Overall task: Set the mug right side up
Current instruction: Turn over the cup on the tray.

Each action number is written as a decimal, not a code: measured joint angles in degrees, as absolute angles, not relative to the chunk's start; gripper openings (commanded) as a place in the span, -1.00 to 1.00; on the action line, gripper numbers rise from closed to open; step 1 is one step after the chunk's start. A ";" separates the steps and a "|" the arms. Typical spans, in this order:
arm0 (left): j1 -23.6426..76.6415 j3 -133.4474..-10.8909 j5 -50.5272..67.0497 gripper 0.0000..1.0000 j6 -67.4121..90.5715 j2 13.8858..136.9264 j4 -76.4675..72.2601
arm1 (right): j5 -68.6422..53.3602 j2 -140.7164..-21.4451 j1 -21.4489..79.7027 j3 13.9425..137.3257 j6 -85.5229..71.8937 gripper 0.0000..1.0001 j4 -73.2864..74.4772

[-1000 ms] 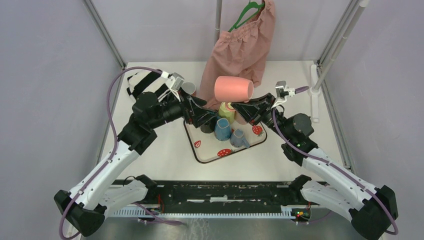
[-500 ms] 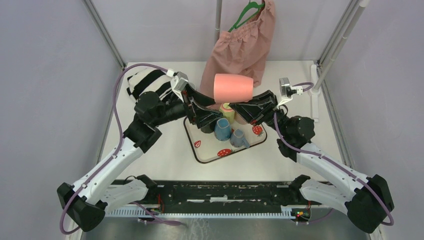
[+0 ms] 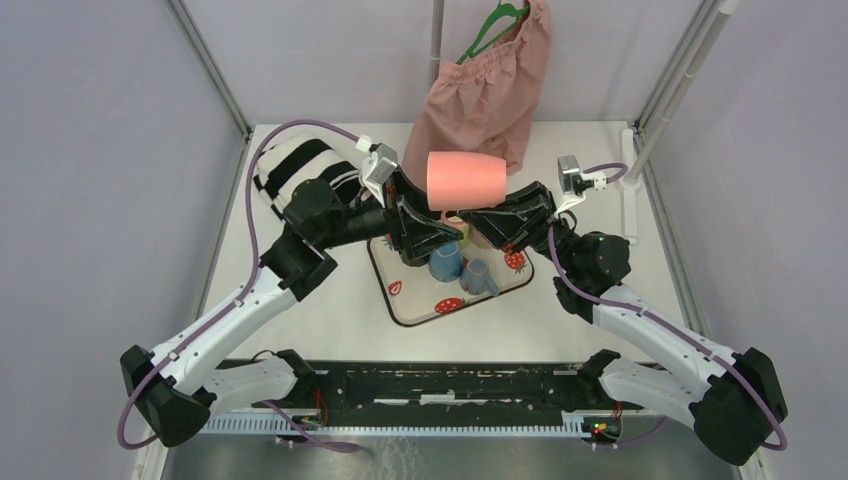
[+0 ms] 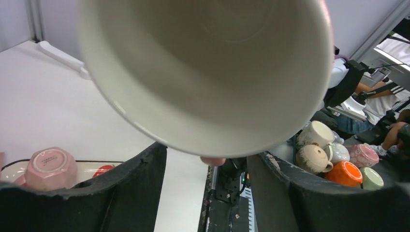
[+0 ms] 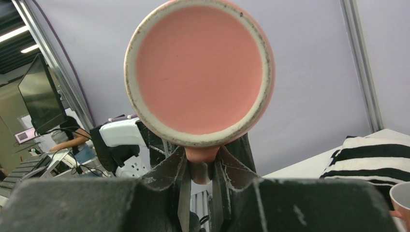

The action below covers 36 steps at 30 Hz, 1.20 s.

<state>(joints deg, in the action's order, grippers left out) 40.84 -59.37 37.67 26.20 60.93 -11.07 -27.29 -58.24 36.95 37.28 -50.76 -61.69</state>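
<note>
Mug [image 3: 466, 180] is up in the air over the tray [image 3: 415, 300] on the table [image 3: 330, 310], lying on its side. Its long way runs left to right. The open mouth looks left and the flat bottom looks right. The right end effector [image 5: 199, 169] is clenched on the mug's handle. The left end effector [image 4: 207, 162] waits at the mouth, jaws apart, with the rim just above them. The mug is pink outside and creamy white inside.
</note>
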 measured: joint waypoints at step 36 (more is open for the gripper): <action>43.68 -58.74 36.14 -0.53 35.16 63.94 -25.04 | -27.16 -57.74 36.69 37.28 -51.20 -1.00 -65.65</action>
<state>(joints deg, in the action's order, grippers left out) 43.68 -58.74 36.14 35.16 63.94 -25.04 -27.16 -57.74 36.69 37.28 -51.20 -65.65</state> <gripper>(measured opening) 0.287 0.228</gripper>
